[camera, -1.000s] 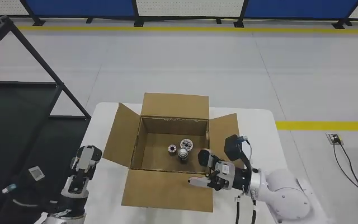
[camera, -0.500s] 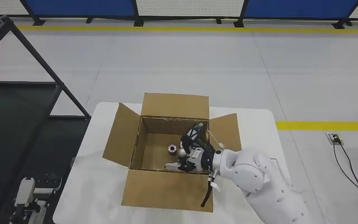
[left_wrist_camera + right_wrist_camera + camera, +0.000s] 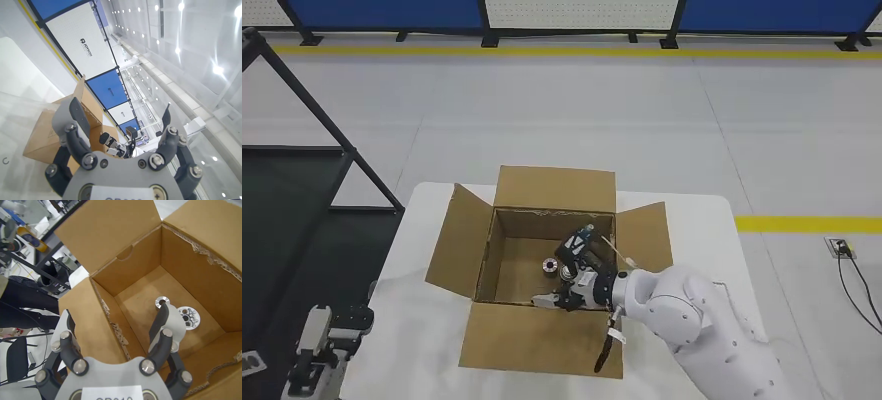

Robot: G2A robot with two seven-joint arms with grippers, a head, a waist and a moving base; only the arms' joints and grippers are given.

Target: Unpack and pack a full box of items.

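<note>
**Top view:** the cardboard box (image 3: 514,268) stands on the white table (image 3: 422,310) with all four flaps folded outward, presumably to leave the interior open from above. The right gripper (image 3: 554,288) hangs above its opening, close to a small machined ring (image 3: 550,265) on the box floor. The left gripper (image 3: 327,338) sits well apart from the box, off the table's corner, probably parked out of the working arm's way.

**Left wrist view:** the left gripper (image 3: 121,108) is spread wide and empty, tilted up toward the ceiling, its dark pads facing inward. The box (image 3: 41,132) lies beyond one finger.

**Right wrist view:** the right gripper (image 3: 115,315) is released, with nothing between its fingers (image 3: 159,319). In this view it straddles the nearest wall, with its torn corrugated edge. Just past one fingertip lies the ring (image 3: 160,301), bright turned metal with a central bore, partly hidden by that finger. Beside it rests a flat perforated disc (image 3: 189,317), silvery and pierced by round holes. The box (image 3: 136,306) is matte brown corrugated board. The wide opening suits an approach to the ring. Few parts lie inside, so unpacking seems far along.
</note>
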